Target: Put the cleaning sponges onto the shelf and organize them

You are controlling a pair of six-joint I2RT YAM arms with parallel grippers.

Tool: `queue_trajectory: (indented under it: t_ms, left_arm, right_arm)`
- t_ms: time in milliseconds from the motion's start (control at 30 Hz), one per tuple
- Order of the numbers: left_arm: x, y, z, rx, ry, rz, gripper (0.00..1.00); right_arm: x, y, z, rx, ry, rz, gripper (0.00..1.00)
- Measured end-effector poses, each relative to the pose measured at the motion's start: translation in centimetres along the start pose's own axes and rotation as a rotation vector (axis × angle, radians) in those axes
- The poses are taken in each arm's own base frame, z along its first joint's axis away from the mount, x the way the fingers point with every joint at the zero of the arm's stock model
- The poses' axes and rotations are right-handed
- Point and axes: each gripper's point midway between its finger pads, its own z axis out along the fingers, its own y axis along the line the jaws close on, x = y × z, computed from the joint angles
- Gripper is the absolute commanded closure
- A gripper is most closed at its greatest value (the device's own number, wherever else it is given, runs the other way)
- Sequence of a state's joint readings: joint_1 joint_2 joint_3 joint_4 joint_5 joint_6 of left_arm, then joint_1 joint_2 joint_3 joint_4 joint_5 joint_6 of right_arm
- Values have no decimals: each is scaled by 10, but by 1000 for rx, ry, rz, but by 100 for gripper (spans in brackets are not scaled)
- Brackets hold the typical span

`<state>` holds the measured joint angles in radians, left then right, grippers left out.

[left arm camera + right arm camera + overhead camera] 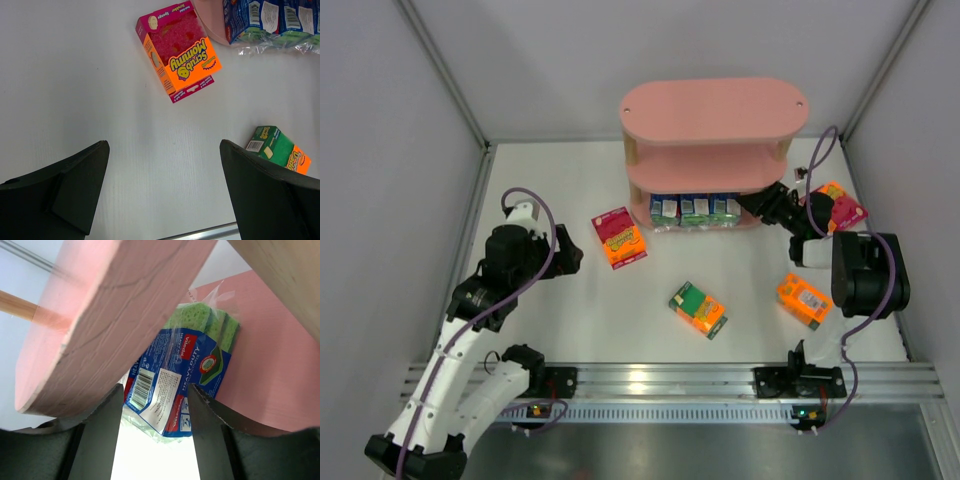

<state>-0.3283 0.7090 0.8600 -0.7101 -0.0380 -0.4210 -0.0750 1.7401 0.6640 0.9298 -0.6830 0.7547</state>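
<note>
Where right claw [752, 203] sits at shelf [715, 110], blue sponge row [695, 208] runs lengthwise.

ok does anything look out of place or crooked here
Nothing looks damaged or spilled. Four packs lie loose and askew on the table: an orange-and-magenta pack, a green-and-orange pack, an orange pack, and a second orange-and-magenta pack right of the shelf.

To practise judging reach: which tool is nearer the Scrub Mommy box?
Left. The left tool is beside the Scrub Mommy box; the right tool is at the far end of the shelf.
</note>
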Motion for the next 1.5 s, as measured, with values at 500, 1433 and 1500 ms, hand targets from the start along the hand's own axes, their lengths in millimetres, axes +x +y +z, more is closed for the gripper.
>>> queue_trajectory:
  t_ms: [500,1433,1500]
  left_arm:
    - [1,-1,0,6,3,0,2]
    - [0,-1,0,6,2,0,2]
    - [0,-1,0,6,2,0,2]
  right_arm:
    - [3,-1,5,-6,22,-11,58]
    - [17,-5,10,-30,55,62,64]
    - [17,-4,10,-37,54,66,65]
